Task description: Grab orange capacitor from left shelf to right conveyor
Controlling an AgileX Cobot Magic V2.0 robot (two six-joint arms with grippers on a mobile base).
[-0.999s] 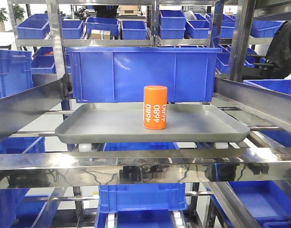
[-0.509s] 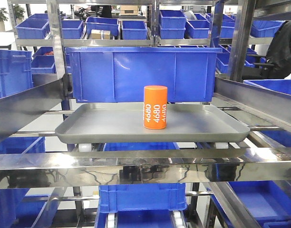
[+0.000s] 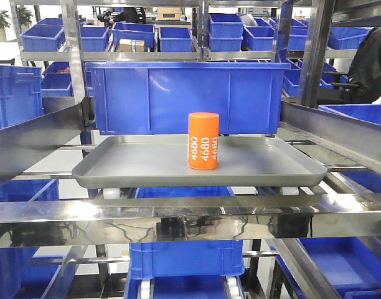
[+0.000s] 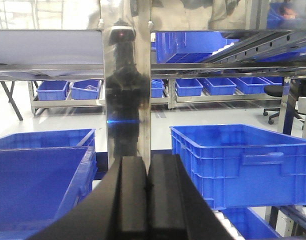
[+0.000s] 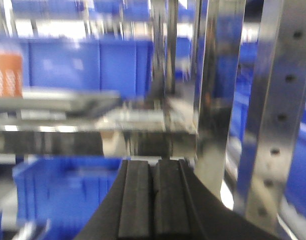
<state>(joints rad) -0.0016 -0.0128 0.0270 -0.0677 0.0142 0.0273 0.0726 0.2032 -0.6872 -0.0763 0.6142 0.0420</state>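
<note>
The orange capacitor [image 3: 203,140] is stood upright on the grey surface [image 3: 128,163], mid-frame. In the blurred right wrist view it is apparently found upper left of the right gripper [image 5: 154,167]. Its jaws, and those of the left gripper [image 4: 147,165], are pressed together.

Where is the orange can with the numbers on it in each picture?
Front view: the orange capacitor stands upright near the middle of the grey tray.
Left wrist view: it is not in this picture.
Right wrist view: the orange capacitor is blurry at the far left edge, cut off by the frame.
Shared landmark: the grey tray under it, seen in the front and right wrist views only.
</note>
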